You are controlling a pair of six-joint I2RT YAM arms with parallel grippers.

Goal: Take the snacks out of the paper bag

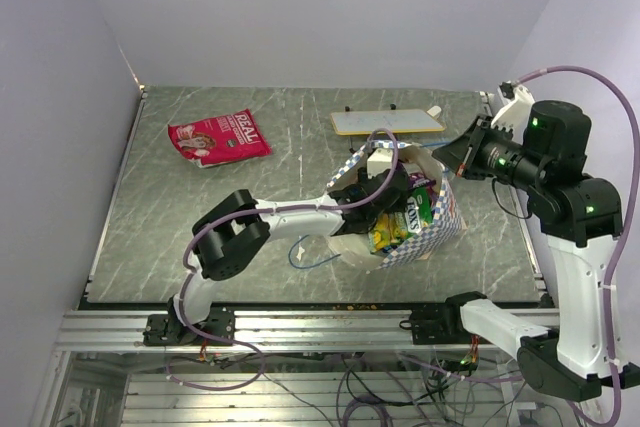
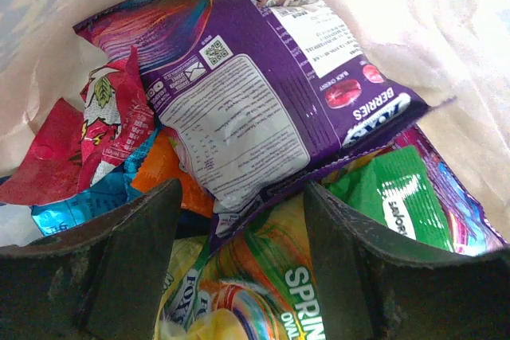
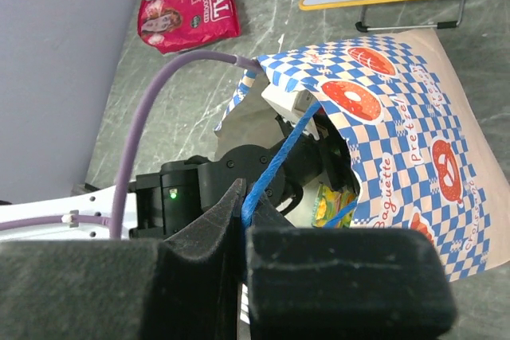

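left end effector (image 2: 241, 197) open, empty, inside blue-and-white checkered paper bag (image 3: 414, 141); glossy purple foil packet (image 2: 255, 93) pokes a corner between its fingers; right end effector (image 3: 243, 220) clamps blue cord handle (image 3: 283, 153)

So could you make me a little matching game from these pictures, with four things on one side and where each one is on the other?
Things:
1. red packet
2. purple packet
3. blue cord
4. white board

Places:
A. pinched in the right hand
B. topmost inside the paper bag
C. lying flat and alone at the far left of the table
D. standing on little feet just beyond the bag

Pairs: 1-C, 2-B, 3-A, 4-D.
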